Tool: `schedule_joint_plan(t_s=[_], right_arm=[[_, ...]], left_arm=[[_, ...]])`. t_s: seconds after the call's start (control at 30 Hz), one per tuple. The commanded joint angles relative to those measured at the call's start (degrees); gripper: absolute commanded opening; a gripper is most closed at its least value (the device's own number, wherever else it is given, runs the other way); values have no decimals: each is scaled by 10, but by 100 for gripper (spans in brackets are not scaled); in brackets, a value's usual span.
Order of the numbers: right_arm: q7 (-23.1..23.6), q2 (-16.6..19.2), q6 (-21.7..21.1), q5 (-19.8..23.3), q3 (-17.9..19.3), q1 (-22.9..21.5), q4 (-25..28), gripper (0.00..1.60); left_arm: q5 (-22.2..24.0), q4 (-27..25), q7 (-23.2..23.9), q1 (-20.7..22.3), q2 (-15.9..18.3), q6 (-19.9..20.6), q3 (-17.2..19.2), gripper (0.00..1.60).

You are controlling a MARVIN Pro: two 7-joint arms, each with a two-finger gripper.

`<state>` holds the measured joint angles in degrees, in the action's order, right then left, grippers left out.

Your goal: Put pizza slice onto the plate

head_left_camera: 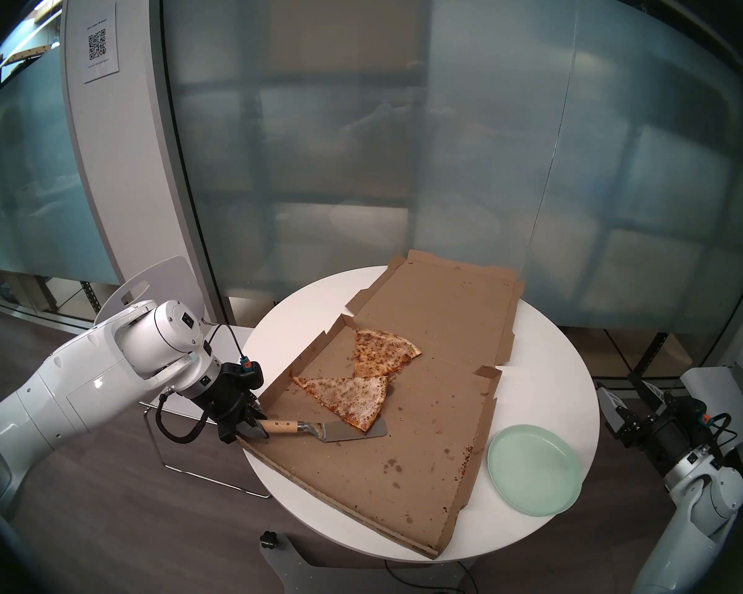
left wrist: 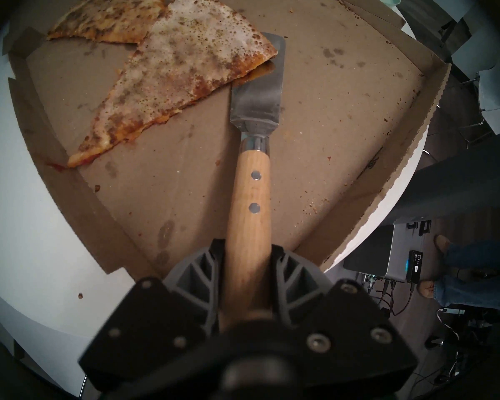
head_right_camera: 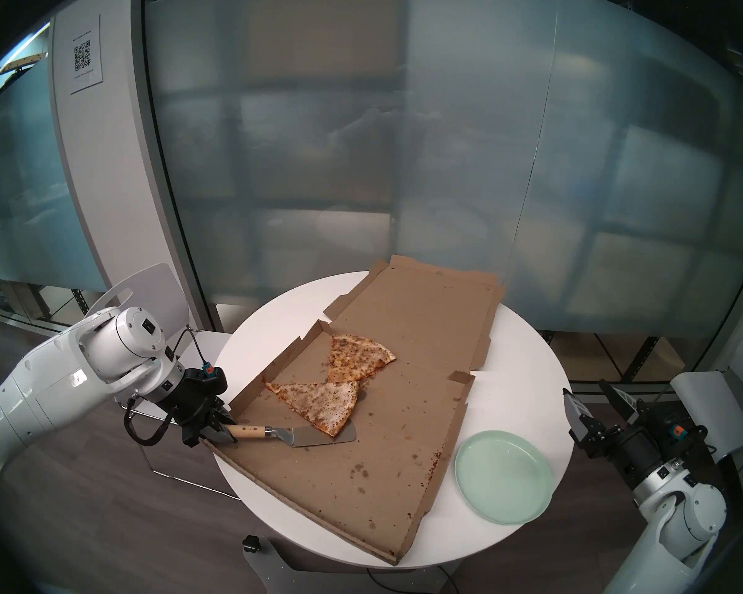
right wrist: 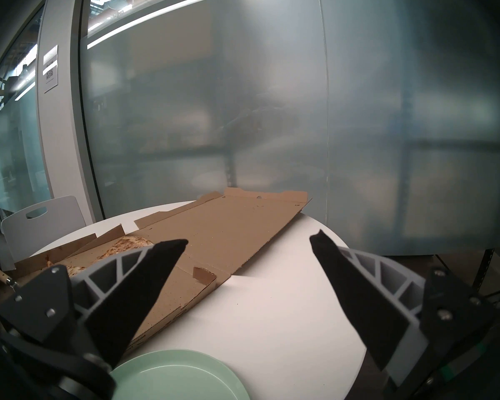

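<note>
Left wrist view: left gripper (left wrist: 247, 263) pinches spatula (left wrist: 250, 171) (blade under pizza slice (left wrist: 185, 64) corner).

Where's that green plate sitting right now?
In the head view, the plate sits empty on the white table at the right, just beside the open pizza box's right edge, near the right arm's open fingers.

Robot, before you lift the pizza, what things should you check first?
1. Left gripper shut on the spatula handle: ok.
2. Spatula blade under the pizza slice: not ok, only one corner rests on it.
3. Plate bare and beside the pizza box: ok.
4. Other slice apart from this one: cannot tell, their corners meet.
5. Right gripper open, away from the box: ok.
</note>
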<state>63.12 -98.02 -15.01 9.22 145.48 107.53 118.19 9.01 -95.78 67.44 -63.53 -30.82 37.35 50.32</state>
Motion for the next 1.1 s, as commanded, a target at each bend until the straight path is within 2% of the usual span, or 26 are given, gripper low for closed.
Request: schedule_joint_plan(t_s=[0.0,0.4,0.87,1.07], right_arm=[[1,-1,0,4,1,-2,10,160],[1,-1,0,4,1,-2,10,160],[1,-1,0,4,1,-2,10,160],[1,-1,0,4,1,-2,10,160]], left_arm=[[4,-4,-12,1,-6,5,7,0],[2,12,-46,-4,-18,13,8,0],[7,3,-54,-1,-14,31,8,0],[26,-4,-77,-18,-6,33,27,0]])
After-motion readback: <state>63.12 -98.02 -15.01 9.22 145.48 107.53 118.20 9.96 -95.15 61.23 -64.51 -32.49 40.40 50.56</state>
